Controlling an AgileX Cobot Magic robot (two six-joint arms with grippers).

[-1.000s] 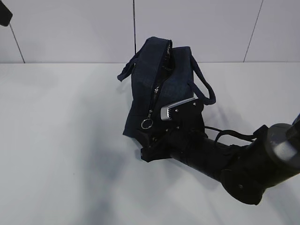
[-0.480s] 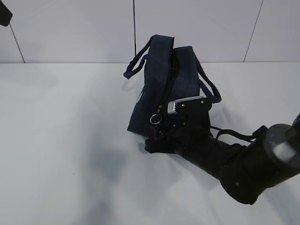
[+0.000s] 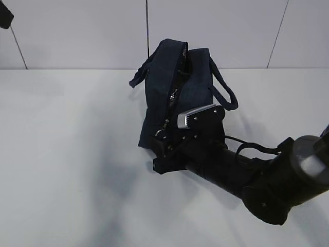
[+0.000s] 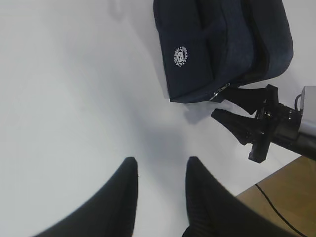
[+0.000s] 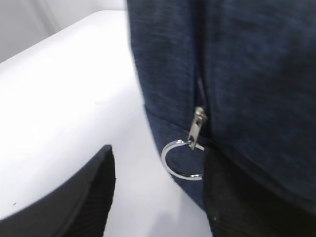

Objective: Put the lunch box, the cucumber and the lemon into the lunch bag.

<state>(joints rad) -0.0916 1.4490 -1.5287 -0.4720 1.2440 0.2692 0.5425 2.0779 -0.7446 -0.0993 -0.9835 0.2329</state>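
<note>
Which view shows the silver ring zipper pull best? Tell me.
The right wrist view: the silver ring zipper pull shows clearly close-up, hanging between the gripper's fingers. The exterior view shows it tiny beside the arm; the left wrist view only a glint.

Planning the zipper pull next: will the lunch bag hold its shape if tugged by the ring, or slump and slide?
The lunch bag is soft fabric, leaning and creased, so it will probably flex rather than resist. Nothing pins it to the smooth table, so it may slide. The ring pull dangles loose and may swing away from the right gripper.
</note>
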